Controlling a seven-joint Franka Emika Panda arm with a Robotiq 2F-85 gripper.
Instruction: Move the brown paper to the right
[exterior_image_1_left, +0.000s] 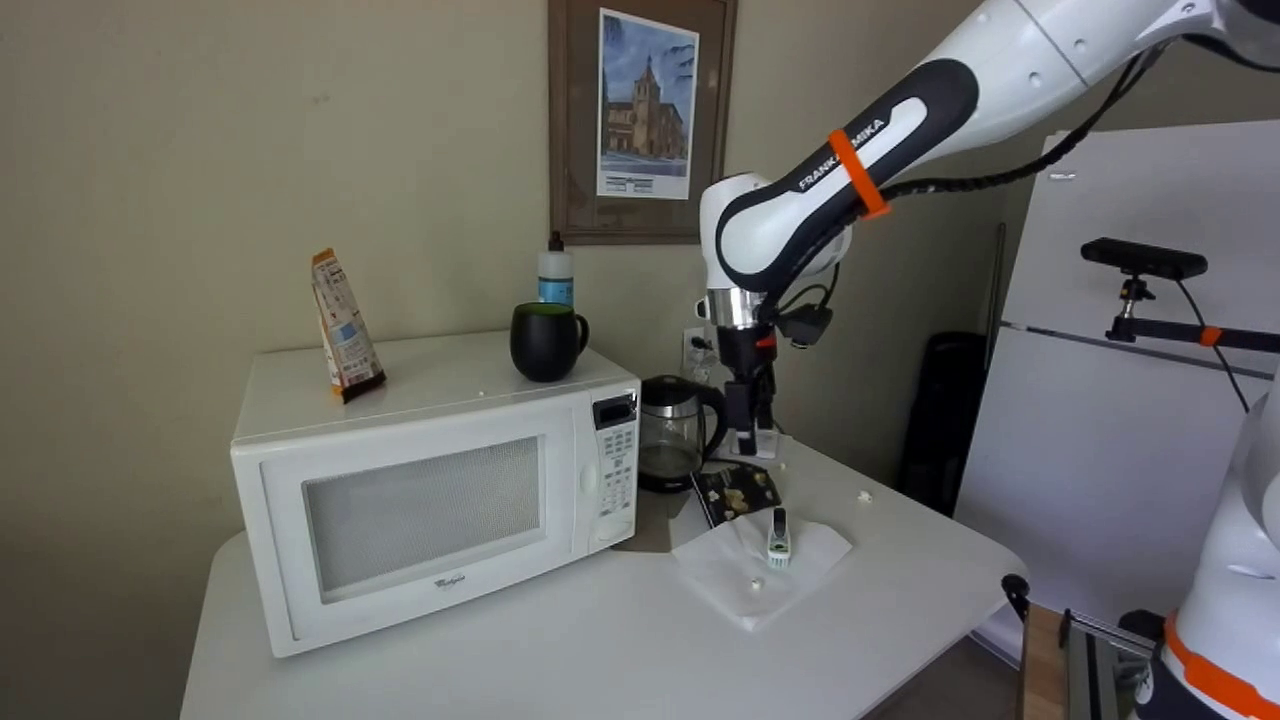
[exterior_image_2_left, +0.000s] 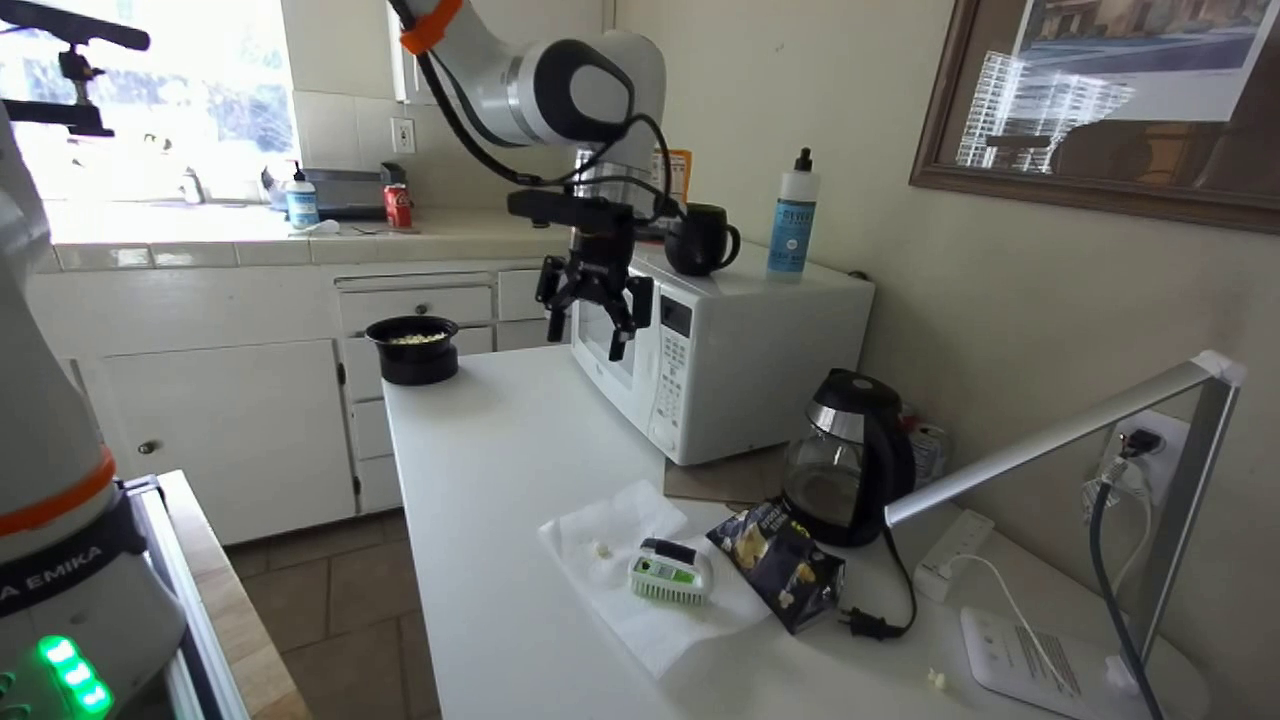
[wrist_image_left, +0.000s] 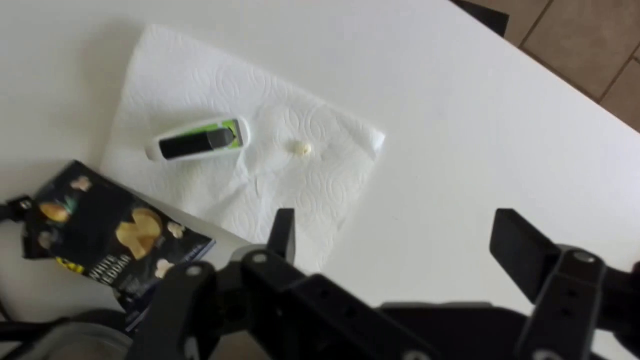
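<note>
The brown paper is a flat, dull brown-grey sheet on the white table. It lies beside the microwave and the kettle in both exterior views (exterior_image_1_left: 648, 530) (exterior_image_2_left: 722, 478). The microwave, kettle and white paper towel border or cover parts of its edges. In the wrist view a brownish patch shows at the bottom behind the gripper's parts, mostly hidden. My gripper (exterior_image_2_left: 587, 345) is raised well above the table, fingers pointing down; it also shows in the other views (exterior_image_1_left: 752, 440) (wrist_image_left: 395, 220). Its fingers are wide apart with nothing between them.
A white paper towel (exterior_image_1_left: 720, 585) carries a small green-and-white brush (exterior_image_2_left: 670, 573). A black popcorn bag (exterior_image_2_left: 780, 560), glass kettle (exterior_image_2_left: 850, 450) and white microwave (exterior_image_1_left: 440, 490) stand close by. A mug (exterior_image_1_left: 545, 342) and bottle (exterior_image_2_left: 792, 220) top the microwave. A lamp arm (exterior_image_2_left: 1060, 435) leans at the right in the second exterior view.
</note>
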